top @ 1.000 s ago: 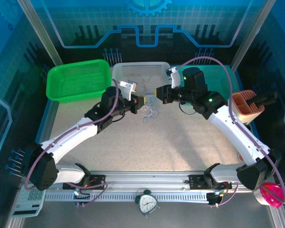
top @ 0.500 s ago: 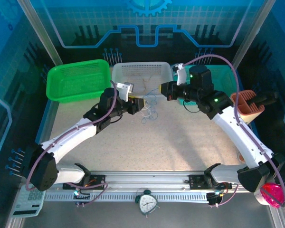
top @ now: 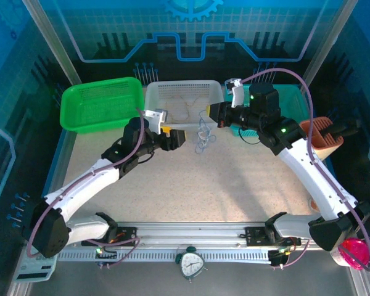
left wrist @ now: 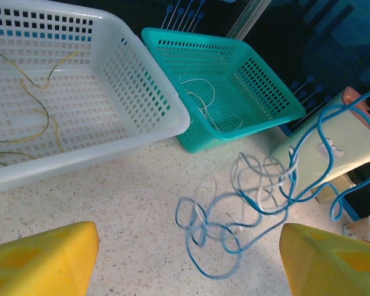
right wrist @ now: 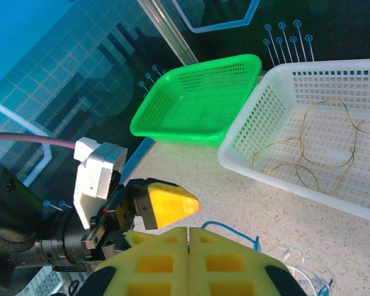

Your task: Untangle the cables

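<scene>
A small tangle of blue and whitish cables (top: 202,134) hangs in front of the white basket (top: 154,98), its lower loops (left wrist: 234,216) close to the tabletop. A blue strand rises to my right gripper (top: 217,115), which is shut on it. The strand comes out from under the closed yellow pads (right wrist: 189,231). My left gripper (top: 174,137) stands open just left of the tangle. Its yellow fingers (left wrist: 43,259) are spread wide, with nothing between them (left wrist: 188,262). Yellow-tan cables (left wrist: 31,105) lie in the white basket. Whitish cables (left wrist: 203,105) lie in the teal basket (left wrist: 265,92).
A green basket (top: 102,103) stands at the back left beside the white one. An orange-brown holder (top: 320,139) sits at the right edge. A small clock (top: 191,264) and a calculator (top: 40,262) lie near the front rail. A pink object (top: 351,253) is at the front right.
My left gripper has opened, let go of the tangle and drawn back to the left. My right gripper has risen a little, carrying the tangle with it.
</scene>
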Action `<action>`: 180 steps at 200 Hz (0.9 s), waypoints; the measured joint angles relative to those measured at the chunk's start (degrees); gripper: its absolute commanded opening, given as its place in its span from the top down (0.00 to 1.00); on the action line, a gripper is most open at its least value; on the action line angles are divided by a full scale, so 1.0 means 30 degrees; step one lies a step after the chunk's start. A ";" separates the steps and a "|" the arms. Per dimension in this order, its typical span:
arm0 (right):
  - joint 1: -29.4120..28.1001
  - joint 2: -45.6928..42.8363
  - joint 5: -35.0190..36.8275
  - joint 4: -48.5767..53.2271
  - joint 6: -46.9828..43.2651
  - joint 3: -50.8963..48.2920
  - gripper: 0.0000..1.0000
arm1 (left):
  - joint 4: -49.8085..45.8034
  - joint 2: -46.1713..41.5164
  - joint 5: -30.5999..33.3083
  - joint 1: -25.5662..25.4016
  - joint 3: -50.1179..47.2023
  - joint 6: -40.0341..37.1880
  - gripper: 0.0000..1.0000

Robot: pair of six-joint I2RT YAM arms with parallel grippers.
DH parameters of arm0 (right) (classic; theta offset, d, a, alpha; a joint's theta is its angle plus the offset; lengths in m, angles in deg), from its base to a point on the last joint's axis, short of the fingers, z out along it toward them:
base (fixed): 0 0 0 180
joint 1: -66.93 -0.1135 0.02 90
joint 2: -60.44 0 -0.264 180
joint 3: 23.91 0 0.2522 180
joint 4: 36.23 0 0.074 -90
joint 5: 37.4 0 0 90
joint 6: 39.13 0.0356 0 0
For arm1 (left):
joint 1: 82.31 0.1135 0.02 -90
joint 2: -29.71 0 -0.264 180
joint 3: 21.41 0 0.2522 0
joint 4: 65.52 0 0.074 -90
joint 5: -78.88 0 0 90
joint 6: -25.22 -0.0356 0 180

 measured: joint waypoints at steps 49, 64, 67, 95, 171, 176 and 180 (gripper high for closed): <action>-0.0058 0.0000 -0.0058 -0.0182 0.0219 0.0000 1.00 | 0.0058 -0.0087 -0.1333 0.0000 0.0000 0.0051 0.35; -0.0160 0.0000 -0.0058 -0.0255 0.0342 0.0000 1.00 | 0.0284 -0.0036 -0.1814 -0.0007 0.0000 0.0058 0.40; -0.0182 0.0000 -0.0066 -0.0270 0.0350 0.0000 1.00 | 0.0342 -0.0029 -0.1894 -0.0015 0.0000 0.0073 0.41; -0.0430 0.0044 -0.0073 -0.0386 0.0503 0.0058 1.00 | 0.0991 0.0197 -0.2412 -0.0160 0.0000 0.0117 0.42; -0.0903 0.0401 -0.0073 -0.0495 0.0648 0.0495 1.00 | 0.1370 0.0634 -0.2586 -0.0328 -0.0087 0.0131 0.39; -0.0933 0.0401 -0.0073 -0.0488 0.0656 0.0495 1.00 | 0.1494 0.0634 -0.2601 -0.0357 -0.0131 0.0131 0.39; -0.0954 0.0401 -0.0066 -0.0495 0.0656 0.0495 1.00 | 0.1610 0.0634 -0.2601 -0.0401 -0.0160 0.0131 0.39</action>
